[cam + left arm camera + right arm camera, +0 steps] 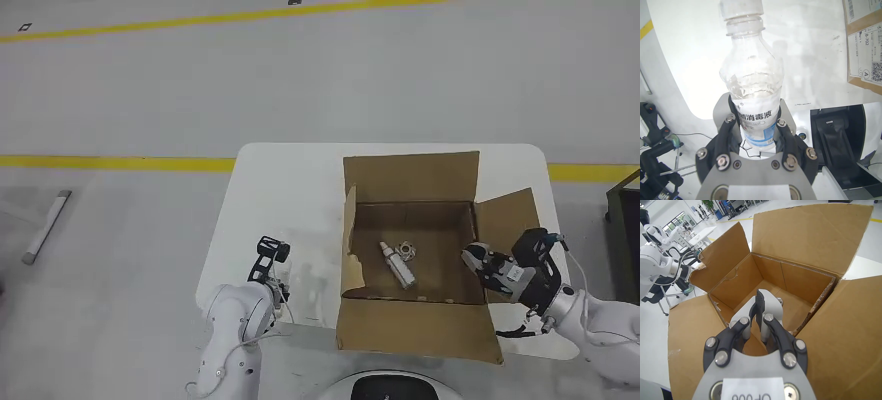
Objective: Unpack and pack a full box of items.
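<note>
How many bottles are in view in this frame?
2. A clear bottle is held in the left gripper over the table, beside the box; what looks like a small bottle lies on the box floor. The near box wall may hide others.

top: overhead, looking down, far | wrists: close-up from each arm | shared: box, table

The cardboard box is brown with white labels and the table is white. The clear plastic bottle has a white cap and a white-and-blue label.
</note>
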